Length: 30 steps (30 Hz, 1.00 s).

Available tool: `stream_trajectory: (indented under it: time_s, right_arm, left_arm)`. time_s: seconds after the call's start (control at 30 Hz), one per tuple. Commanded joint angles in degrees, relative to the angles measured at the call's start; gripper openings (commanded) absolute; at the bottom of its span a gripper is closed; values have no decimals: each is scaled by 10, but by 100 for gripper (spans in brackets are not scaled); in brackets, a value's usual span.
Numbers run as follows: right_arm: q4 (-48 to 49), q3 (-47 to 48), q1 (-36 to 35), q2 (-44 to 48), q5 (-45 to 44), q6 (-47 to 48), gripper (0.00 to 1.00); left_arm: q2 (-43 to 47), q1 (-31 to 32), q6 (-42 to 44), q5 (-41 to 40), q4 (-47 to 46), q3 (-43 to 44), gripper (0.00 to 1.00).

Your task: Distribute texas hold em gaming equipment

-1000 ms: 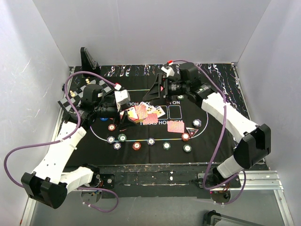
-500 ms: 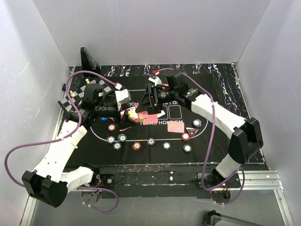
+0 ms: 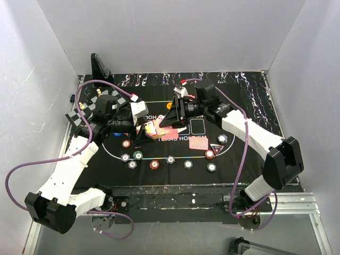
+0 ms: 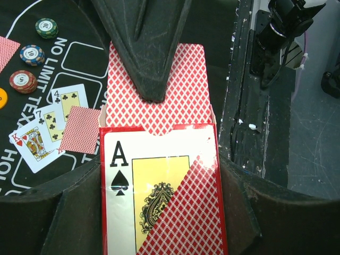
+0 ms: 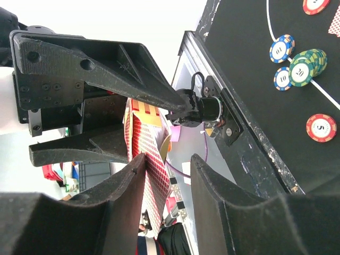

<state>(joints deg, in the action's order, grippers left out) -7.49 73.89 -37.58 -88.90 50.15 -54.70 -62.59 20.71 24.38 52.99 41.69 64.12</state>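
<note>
My left gripper [image 3: 142,129] is shut on a red card box [image 4: 159,191] printed with an ace of spades, held over the mat's left side. Red-backed cards [image 4: 180,101] stick out of its open end. My right gripper [image 3: 170,118] is at that end, jaws apart. One of its fingers [image 4: 149,48] lies on the top card, and the card [image 5: 151,175] rests against that finger. Face-up cards [image 4: 48,127] and a face-down card [image 3: 198,143] lie on the mat. Chips [image 3: 154,163] sit along the white line, next to a dark triangular marker [image 3: 216,147]. An orange button [image 3: 169,105] lies behind.
A small chessboard [image 3: 79,114] lies at the mat's left edge, partly under my left arm. A black stand [image 3: 100,66] sits at the back left corner. White walls close in three sides. Chip stacks [image 5: 300,66] show in the right wrist view.
My right gripper has swung left from the mat's back centre to the open end of the card box in my left gripper. The left gripper has barely moved.
</note>
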Motion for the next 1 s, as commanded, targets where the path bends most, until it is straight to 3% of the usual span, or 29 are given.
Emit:
stream_trajectory:
  time_s: [0.0, 0.17, 0.37, 0.97]
  right_arm:
    - [8, -11, 8, 25, 10, -1, 45]
    - [6, -13, 14, 36, 13, -5, 41]
    - [0, -17, 23, 49, 18, -8, 29]
    - [-67, -30, 77, 90, 34, 34, 25]
  left_arm:
    - [11, -4, -2, 23, -28, 17, 0]
    - [12, -3, -3, 22, -29, 16, 0]
    - [13, -3, -3, 19, -30, 14, 0]
    - [19, -3, -3, 19, -30, 14, 0]
